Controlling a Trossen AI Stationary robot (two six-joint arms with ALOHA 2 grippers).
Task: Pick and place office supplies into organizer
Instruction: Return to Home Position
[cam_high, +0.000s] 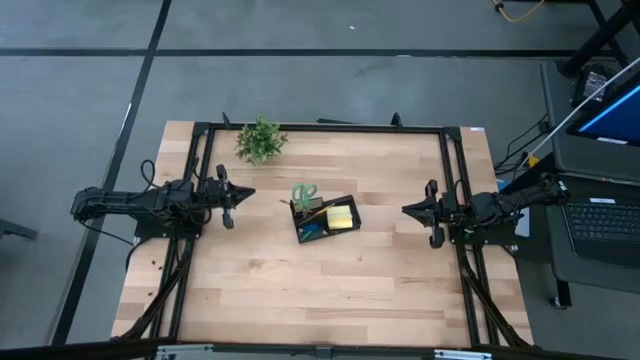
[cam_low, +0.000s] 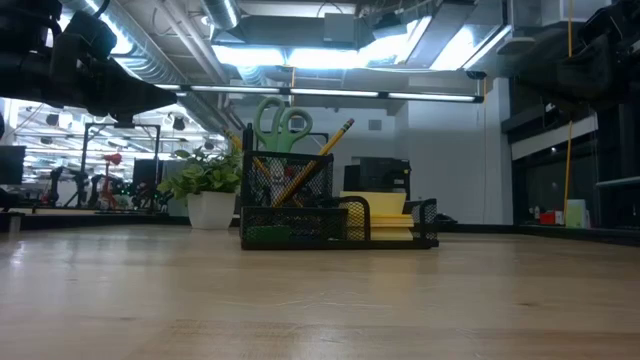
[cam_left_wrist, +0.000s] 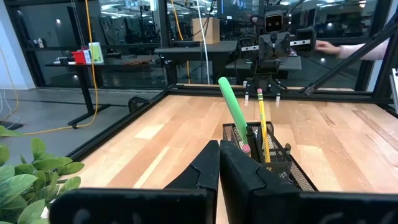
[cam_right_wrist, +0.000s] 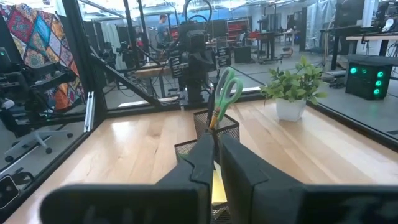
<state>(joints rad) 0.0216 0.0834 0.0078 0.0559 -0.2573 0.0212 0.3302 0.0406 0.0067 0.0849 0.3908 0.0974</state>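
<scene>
My left claw (cam_high: 244, 193) sits clenched on nothing, out over the table's (cam_high: 330, 295) edge, and my right claw (cam_high: 408, 209) faces it from the opposite edge, clenched just the same. Bare wood lies open ahead of both, with the black frame rails (cam_high: 320, 127) fencing the sides. Between my claws stands the organizer (cam_high: 325, 220), well apart from each. From above I see the yellow sticky-note pad (cam_high: 342, 218) in its low section and something blue (cam_high: 312, 233) beside it. The low view gives instead the scissors (cam_low: 280, 125) standing handles up in the tall section, and a pencil (cam_low: 335, 140) leaning across them. The plant (cam_high: 261, 140) sits ahead of my left claw and off to the side, near the rail. Each wrist view looks past the organizer to the other arm.
</scene>
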